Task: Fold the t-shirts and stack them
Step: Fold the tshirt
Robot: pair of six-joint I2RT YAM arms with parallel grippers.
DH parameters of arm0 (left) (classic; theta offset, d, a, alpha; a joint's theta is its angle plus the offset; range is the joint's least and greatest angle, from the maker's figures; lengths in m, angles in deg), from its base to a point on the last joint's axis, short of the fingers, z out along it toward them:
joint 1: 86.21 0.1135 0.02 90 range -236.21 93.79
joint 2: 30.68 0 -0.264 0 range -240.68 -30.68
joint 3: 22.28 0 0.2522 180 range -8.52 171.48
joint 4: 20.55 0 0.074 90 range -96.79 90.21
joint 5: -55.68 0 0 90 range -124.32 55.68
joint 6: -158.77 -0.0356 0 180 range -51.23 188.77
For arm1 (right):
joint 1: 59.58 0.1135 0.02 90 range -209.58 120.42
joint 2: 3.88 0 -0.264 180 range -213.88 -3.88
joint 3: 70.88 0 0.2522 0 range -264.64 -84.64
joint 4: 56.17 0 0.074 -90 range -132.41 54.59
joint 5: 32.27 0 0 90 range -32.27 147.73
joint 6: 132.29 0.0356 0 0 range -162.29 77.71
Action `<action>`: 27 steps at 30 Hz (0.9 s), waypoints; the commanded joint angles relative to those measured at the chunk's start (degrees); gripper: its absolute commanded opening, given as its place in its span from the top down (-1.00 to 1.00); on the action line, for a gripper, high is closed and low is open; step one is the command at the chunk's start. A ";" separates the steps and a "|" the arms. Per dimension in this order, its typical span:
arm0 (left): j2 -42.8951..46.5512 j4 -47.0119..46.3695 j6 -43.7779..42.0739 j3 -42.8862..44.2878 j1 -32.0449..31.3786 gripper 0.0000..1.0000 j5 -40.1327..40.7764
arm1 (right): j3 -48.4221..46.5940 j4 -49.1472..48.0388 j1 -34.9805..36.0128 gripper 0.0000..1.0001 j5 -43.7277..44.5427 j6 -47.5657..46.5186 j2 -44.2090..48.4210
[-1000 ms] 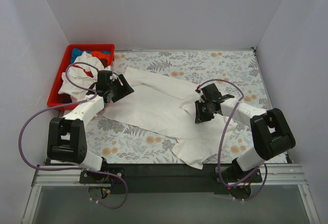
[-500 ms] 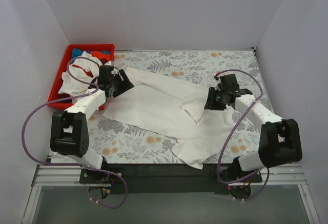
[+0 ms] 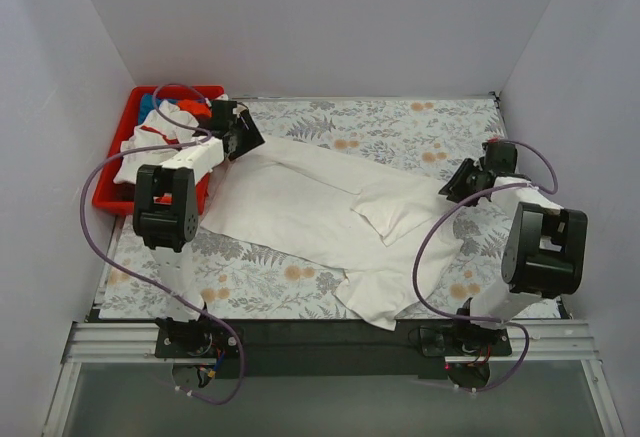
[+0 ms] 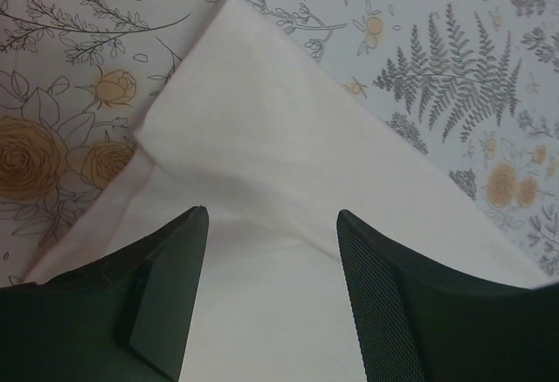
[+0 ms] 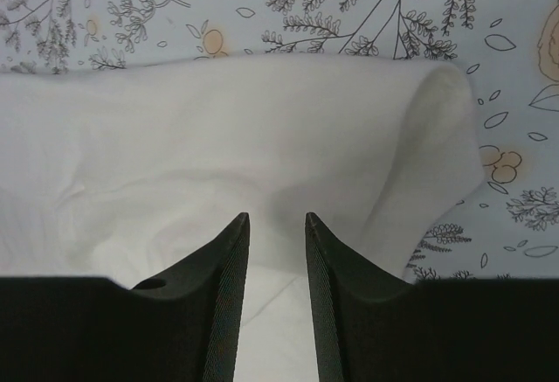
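A large white t-shirt (image 3: 300, 207) lies spread across the middle of the table, with a folded flap (image 3: 400, 207) on its right half. My left gripper (image 3: 245, 137) hovers open over the shirt's far left corner (image 4: 253, 102), with nothing between its fingers (image 4: 175, 260). At the shirt's right edge my right gripper (image 3: 460, 182) stands with its jaws a narrow gap apart above the rounded fold (image 5: 437, 111), gripping nothing. More t-shirts sit bunched in the red bin: a white one with red trim (image 3: 150, 147), a blue one (image 3: 150, 105) and an orange-red one (image 3: 195, 107).
The red plastic bin (image 3: 105, 197) stands at the table's far left edge, close behind my left arm. A floral covering (image 3: 400, 122) shows around the shirt. White walls close in the back and both sides.
My right gripper has moved from the shirt's middle out to its right edge, and its jaws have parted; the flap now lies flat. My left gripper has shifted toward the shirt's far left corner.
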 commanded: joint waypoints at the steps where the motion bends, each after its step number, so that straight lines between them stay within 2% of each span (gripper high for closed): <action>1: -3.67 1.31 -2.58 4.87 -0.32 -0.18 4.29 | -0.04 -4.60 -1.68 0.24 -3.53 1.86 -4.36; 7: -11.06 2.72 -3.20 10.59 -0.32 -0.15 4.03 | -5.83 -4.61 -5.81 0.27 -3.09 0.37 -15.00; 12: -15.02 4.04 -2.94 13.14 -0.32 -0.15 2.98 | -18.92 -1.19 -7.74 0.27 -0.29 -3.58 -25.89; 18: -15.38 4.39 -1.36 12.45 -0.49 -0.15 0.95 | -37.18 3.21 -8.27 0.25 3.50 -9.47 -37.06; 20: -14.85 4.30 -0.74 11.39 -0.93 -0.15 0.78 | -40.72 4.97 -8.27 0.24 3.85 -11.93 -39.52; 23: -13.10 4.39 -0.39 10.42 -1.72 -0.16 0.86 | -44.78 6.38 -8.19 0.22 3.15 -14.14 -38.93; 27: -9.07 4.30 -0.30 9.54 -2.51 -0.20 2.35 | -43.03 6.29 -7.22 0.19 1.57 -15.28 -32.69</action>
